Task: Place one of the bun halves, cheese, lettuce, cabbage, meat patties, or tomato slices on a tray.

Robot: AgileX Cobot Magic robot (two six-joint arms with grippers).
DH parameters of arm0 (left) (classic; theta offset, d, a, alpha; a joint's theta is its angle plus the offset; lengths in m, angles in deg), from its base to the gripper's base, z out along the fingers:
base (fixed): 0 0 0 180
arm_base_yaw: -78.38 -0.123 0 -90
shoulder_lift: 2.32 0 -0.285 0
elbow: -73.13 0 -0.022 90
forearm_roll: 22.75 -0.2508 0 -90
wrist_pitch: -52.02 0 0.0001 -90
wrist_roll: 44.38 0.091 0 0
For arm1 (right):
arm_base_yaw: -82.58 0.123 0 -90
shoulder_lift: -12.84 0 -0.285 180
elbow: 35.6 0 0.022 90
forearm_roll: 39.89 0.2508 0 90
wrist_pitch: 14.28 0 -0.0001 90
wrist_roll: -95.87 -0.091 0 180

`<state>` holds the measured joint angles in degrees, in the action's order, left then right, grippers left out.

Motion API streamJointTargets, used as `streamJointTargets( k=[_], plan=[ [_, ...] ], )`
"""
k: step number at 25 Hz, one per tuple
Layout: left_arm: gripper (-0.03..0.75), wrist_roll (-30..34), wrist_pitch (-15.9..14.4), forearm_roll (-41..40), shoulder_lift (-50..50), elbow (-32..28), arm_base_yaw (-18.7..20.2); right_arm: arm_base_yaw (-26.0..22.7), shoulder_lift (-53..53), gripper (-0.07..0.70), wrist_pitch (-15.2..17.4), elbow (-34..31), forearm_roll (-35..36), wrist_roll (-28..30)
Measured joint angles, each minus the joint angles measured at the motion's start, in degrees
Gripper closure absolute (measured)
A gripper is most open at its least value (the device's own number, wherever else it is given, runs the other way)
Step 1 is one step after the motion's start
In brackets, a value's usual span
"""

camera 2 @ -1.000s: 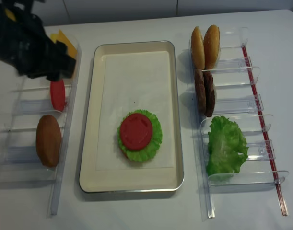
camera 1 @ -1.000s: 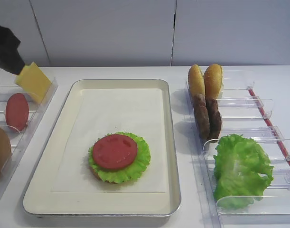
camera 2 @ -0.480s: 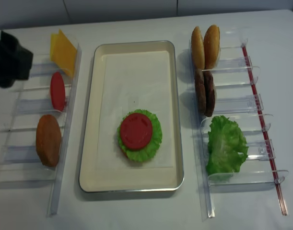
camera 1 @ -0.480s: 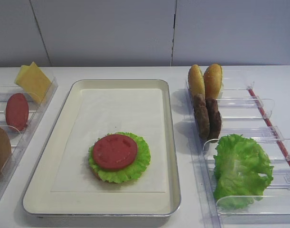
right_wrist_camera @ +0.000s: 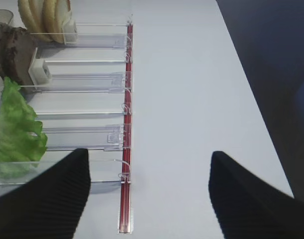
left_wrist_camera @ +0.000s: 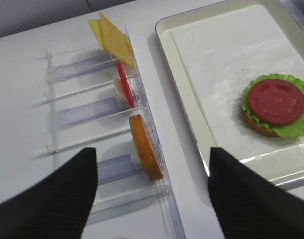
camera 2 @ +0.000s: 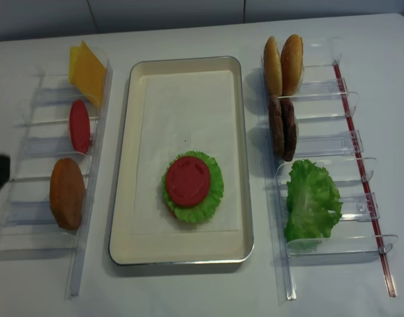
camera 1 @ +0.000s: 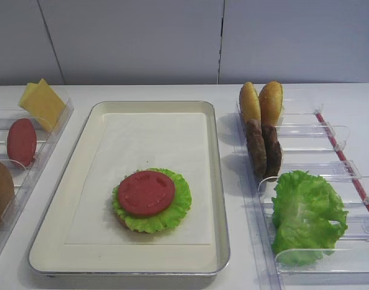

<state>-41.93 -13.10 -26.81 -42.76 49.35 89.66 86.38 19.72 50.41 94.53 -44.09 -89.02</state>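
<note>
The cream tray (camera 1: 217, 181) (camera 2: 125, 165) holds a tomato slice (camera 1: 146, 192) (camera 2: 187, 179) on round lettuce (camera 1: 178, 206) over a bun half. In the left rack stand cheese (camera 2: 87, 69) (left_wrist_camera: 114, 42), a tomato slice (camera 2: 79, 125) and a bun half (camera 2: 67, 193) (left_wrist_camera: 144, 147). The right rack carries two bun halves (camera 2: 283, 64), meat patties (camera 2: 282, 127) and a lettuce bunch (camera 2: 311, 201) (right_wrist_camera: 15, 132). My left gripper (left_wrist_camera: 152, 154) hangs open and empty above the left rack's near end. My right gripper (right_wrist_camera: 149, 154) is open and empty beside the right rack. Cabbage is out of view.
Clear plastic racks (camera 2: 36, 145) (camera 2: 334, 142) flank the tray on a white table. A red strip (right_wrist_camera: 126, 124) runs along the right rack's outer side. A dark drop-off (right_wrist_camera: 281, 59) marks the table's right edge. A white wall rises behind.
The left arm has pulled back from the cheese end of the left rack towards the near left and is almost out of both exterior views. The cheese stays in the rack.
</note>
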Motion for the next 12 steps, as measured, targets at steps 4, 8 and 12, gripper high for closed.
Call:
streamJointTargets(
  k=[4,8,12],
  plan=[
    [0.236,-1.63,-2.09,0.00,7.22,-4.31,0.00,0.00,0.00,0.108,0.00,0.00,0.00,0.00],
    [0.236,-1.83,-4.33,0.00,13.83,-7.54,0.00,0.00,0.00,0.108,0.00,0.00,0.00,0.00],
    [0.236,-2.03,-5.90,0.00,19.77,-10.39,0.00,0.00,0.00,0.108,0.00,0.00,0.00,0.00]
  ],
)
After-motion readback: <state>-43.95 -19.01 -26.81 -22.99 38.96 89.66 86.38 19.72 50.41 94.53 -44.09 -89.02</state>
